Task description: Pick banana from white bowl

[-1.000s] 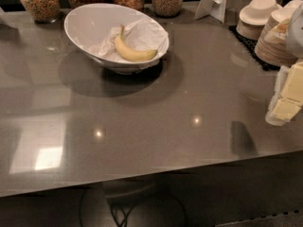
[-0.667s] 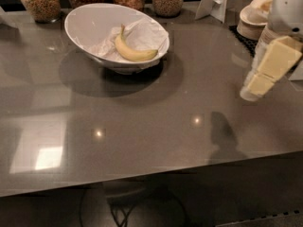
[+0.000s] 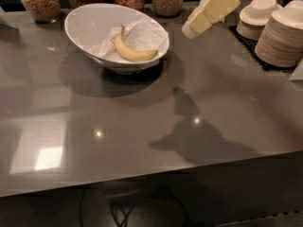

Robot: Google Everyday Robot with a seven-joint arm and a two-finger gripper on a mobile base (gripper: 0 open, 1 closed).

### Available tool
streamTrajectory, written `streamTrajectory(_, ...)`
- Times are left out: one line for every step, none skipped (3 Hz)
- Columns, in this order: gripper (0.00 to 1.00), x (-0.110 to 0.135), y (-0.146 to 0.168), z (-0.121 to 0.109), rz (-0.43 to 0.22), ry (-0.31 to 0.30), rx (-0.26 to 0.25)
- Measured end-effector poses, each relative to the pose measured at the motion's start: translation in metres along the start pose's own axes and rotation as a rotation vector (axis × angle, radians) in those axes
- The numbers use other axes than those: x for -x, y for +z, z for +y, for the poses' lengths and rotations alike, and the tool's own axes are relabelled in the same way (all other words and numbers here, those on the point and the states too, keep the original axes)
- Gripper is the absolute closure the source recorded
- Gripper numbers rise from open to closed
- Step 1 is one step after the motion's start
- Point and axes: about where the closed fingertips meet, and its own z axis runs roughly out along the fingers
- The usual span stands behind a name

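A curved yellow banana [image 3: 133, 51] lies on crumpled white paper inside the large glossy white bowl [image 3: 90, 20], which stands at the back left of the grey table. My gripper [image 3: 191, 29], cream-coloured, hangs in the air at the upper right, to the right of the bowl and above the table. Its tip points down and left toward the bowl's right rim, a short way from it. It holds nothing.
Several glass jars of cereal and nuts [image 3: 40, 0] line the back edge behind the bowl. Stacks of small off-white bowls [image 3: 258, 15] and plates [image 3: 284, 34] stand on a dark mat at the right. The grey tabletop [image 3: 142, 126] runs to its front edge.
My gripper has moved up and left from the table's right edge to beside the bowl. The view of the table has not changed. The banana and bowl have not moved.
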Motion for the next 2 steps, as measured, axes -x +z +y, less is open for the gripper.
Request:
streamTrajectory(0.00,0.0026,-0.0009,-0.0011,-0.007,-0.003,-0.007)
streamTrajectory(0.00,0.0029,0.0008,0.0012,-0.007,0.008,-0.038)
